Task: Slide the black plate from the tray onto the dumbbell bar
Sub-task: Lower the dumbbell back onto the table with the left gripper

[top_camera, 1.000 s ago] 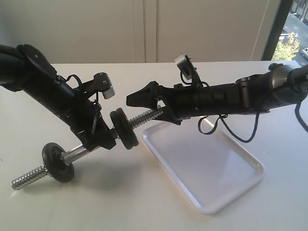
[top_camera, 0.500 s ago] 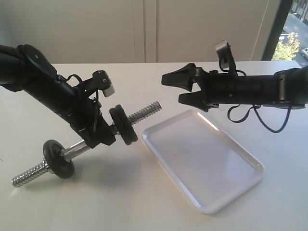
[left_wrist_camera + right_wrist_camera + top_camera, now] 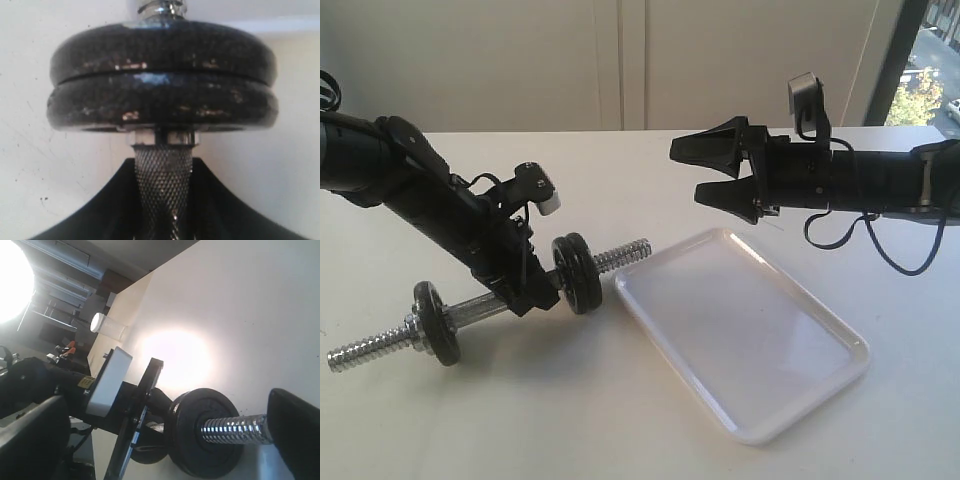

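Left gripper (image 3: 535,297) is clamped on the knurled middle of the bar (image 3: 480,312). Bar is tilted, tray-side end higher. Black plate (image 3: 582,275) is on the bar: 1 of 2 discs stacked face to face just beside the left gripper, toward the tray (image 3: 740,431); can't tell which of the 2. Threaded end sticks out past them. Lone disc (image 3: 435,322) sits on the bar's other half. Right gripper (image 3: 688,172) has jaws wide open, in the air, well apart from the bar.

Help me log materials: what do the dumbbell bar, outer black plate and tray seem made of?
Dumbbell bar: chromed steel, probably; mirror-bright, knurled grip, threaded ends. Black plate: likely painted cast iron; glossy, with bright reflections. Tray: glossy white, perhaps plastic or melamine; soft reflections.
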Available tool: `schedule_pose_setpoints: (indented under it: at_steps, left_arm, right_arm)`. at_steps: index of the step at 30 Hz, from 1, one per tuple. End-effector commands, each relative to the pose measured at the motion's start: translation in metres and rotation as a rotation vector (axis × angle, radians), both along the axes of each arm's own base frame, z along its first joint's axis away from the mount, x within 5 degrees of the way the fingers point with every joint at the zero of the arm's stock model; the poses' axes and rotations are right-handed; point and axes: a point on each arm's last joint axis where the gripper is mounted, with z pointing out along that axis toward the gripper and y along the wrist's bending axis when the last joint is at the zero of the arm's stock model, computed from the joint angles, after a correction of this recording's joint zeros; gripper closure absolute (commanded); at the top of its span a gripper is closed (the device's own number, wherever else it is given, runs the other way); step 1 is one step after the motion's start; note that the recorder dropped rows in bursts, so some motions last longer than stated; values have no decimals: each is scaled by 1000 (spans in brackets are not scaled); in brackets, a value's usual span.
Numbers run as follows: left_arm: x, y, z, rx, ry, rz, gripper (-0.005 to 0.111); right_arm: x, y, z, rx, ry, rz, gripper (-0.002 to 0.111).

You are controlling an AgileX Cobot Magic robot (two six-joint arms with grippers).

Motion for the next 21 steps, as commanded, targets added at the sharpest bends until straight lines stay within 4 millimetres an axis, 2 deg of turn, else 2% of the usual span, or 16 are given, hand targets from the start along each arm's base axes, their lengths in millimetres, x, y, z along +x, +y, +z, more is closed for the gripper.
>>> schedule_pose_setpoints:
  at_steps: [1,21]
  left_arm:
    - [4,-5,15,-79,-11,52,107]
    - [2,-6,15,-83,2,45,107]
  right_arm:
    - [3,-4,10,13,-43,4,7]
    - [3,-4,10,12,-48,4,7]
